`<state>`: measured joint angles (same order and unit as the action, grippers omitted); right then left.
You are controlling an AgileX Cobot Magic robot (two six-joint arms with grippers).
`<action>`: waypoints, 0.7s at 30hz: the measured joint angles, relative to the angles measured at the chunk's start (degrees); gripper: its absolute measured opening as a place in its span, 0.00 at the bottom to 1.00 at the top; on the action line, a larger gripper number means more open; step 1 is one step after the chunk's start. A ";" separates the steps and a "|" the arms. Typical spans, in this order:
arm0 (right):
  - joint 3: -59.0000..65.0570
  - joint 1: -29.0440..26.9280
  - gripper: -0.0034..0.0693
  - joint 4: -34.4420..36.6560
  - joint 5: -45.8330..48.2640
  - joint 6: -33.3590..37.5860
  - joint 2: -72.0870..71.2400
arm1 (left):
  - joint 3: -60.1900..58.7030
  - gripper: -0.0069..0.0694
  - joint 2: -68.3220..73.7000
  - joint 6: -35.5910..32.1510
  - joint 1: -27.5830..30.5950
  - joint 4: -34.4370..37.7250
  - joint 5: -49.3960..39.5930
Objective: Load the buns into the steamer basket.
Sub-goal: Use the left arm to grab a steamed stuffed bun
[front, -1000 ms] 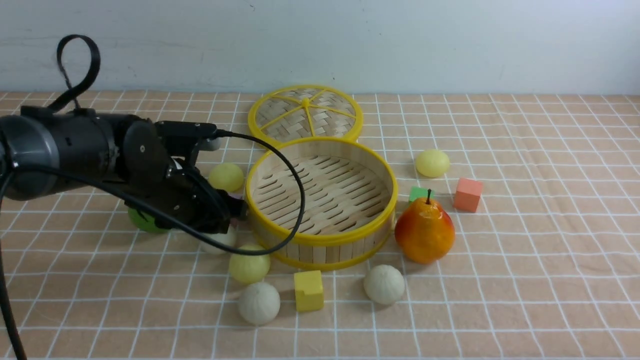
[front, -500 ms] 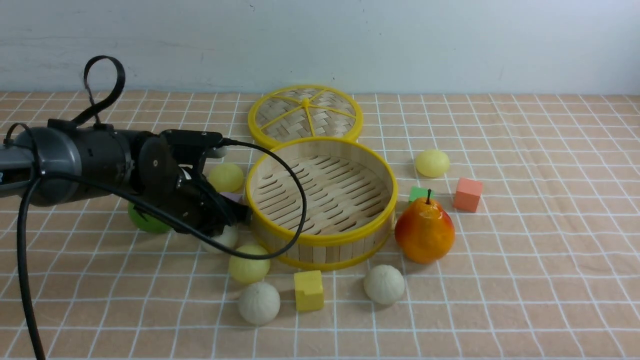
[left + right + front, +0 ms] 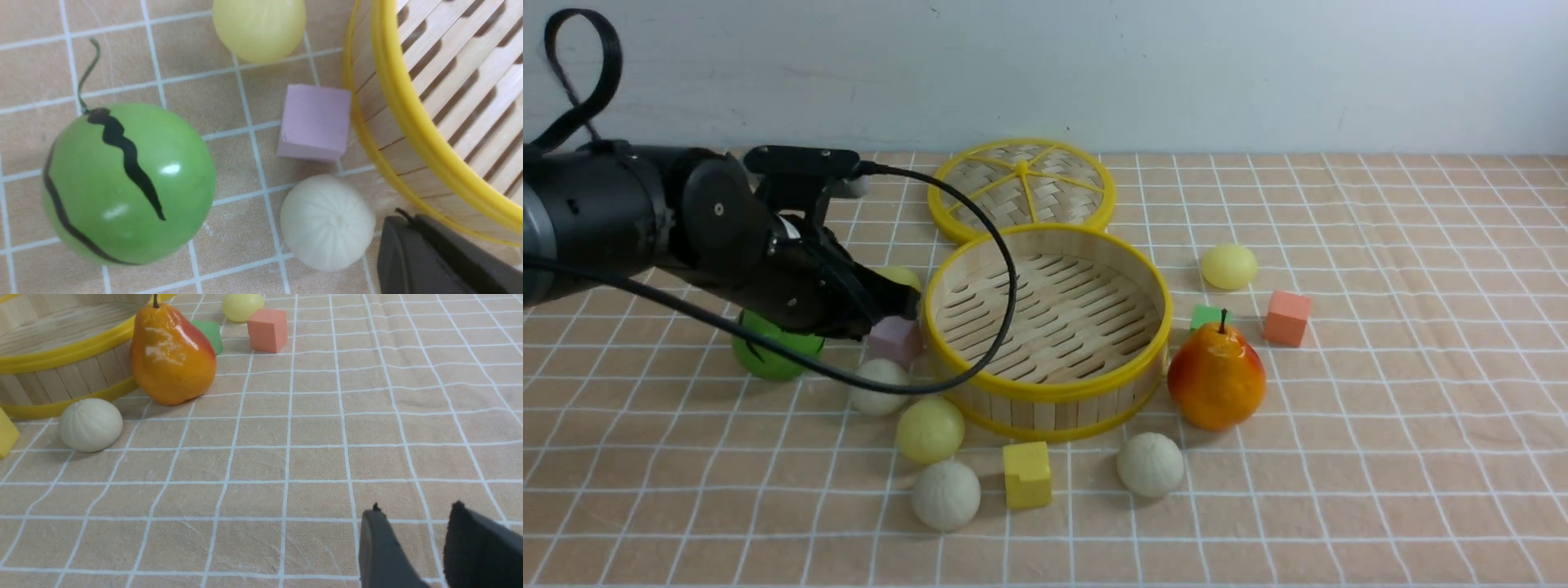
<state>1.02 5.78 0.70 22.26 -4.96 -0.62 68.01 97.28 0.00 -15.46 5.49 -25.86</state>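
The steamer basket stands mid-table with nothing in it. My left gripper hovers by its left wall, shut and holding nothing; in the left wrist view its closed fingers sit beside an off-white bun without touching it. That bun rests on the cloth. A yellow bun and an off-white bun lie in front of it. Another off-white bun lies before the basket, and a yellow bun at its right. A third yellow bun is half hidden behind my arm. My right gripper is open over bare cloth.
A pink cube and a green striped melon ball sit under my left arm. The woven lid lies behind the basket. A pear, green cube and orange cube stand to the right, a yellow cube in front.
My left gripper shut without catching the off-white bun, then rose. The bun stays on the cloth. The right arm has not moved.
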 joint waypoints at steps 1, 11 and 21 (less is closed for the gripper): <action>0.00 0.00 0.38 0.00 0.00 0.00 0.00 | 0.00 0.07 0.06 0.00 0.00 0.00 -0.40; 0.00 0.00 0.38 0.00 0.00 0.00 0.00 | 0.00 0.31 6.35 0.00 0.00 -0.24 3.04; 0.00 0.00 0.38 0.00 0.00 0.00 0.00 | 0.00 0.48 10.41 0.00 0.00 -2.85 8.50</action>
<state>1.02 5.78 0.70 22.26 -4.96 -0.62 68.01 107.69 0.00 -15.46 2.64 -17.37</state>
